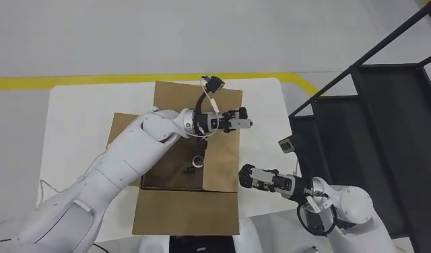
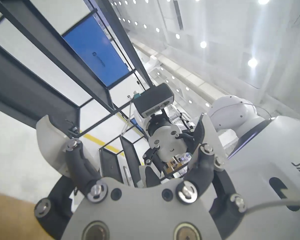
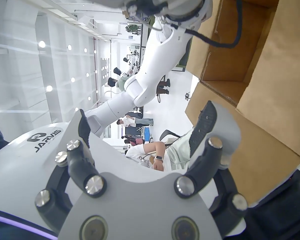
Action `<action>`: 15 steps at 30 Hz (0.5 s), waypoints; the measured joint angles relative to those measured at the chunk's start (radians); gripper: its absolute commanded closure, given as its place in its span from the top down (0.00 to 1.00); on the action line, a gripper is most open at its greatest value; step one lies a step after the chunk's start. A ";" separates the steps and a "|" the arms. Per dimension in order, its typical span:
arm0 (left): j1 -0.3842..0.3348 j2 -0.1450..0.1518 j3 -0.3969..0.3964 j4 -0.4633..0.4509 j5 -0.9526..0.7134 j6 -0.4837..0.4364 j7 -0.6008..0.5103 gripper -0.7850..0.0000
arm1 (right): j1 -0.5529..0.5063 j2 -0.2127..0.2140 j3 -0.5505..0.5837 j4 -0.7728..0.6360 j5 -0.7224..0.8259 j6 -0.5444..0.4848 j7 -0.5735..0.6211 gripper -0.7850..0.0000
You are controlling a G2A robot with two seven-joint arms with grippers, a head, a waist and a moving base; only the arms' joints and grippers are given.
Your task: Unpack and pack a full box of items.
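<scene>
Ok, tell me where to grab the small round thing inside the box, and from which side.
Probably its rim, from straight above. The small round thing sits down in the box with its open ring facing up, and the box walls would likely block a sideways approach. Pinch across the ring.

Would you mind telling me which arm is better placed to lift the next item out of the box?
Probably left. The left gripper hangs over the open box, fingers apart and empty, near a ring-shaped item inside. The right gripper sits outside, beside it.
</scene>
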 measured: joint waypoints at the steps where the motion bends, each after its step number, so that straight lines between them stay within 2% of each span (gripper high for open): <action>1: 0.003 0.009 -0.021 0.003 0.021 0.011 0.002 1.00 | 0.008 0.002 -0.005 0.008 0.003 0.008 0.013 1.00; 4: 0.026 0.047 -0.093 -0.026 0.087 0.058 -0.026 1.00 | 0.044 0.010 -0.026 0.040 -0.012 0.052 0.072 1.00; 8: 0.087 0.109 -0.200 -0.113 0.181 0.142 -0.104 1.00 | 0.093 0.017 -0.053 0.081 -0.018 0.101 0.112 1.00; 12: 0.181 0.169 -0.300 -0.228 0.306 0.275 -0.203 1.00 | 0.137 0.024 -0.088 0.104 -0.044 0.138 0.126 1.00; 15: 0.247 0.199 -0.349 -0.306 0.387 0.340 -0.248 1.00 | 0.157 0.028 -0.104 0.108 -0.058 0.157 0.121 1.00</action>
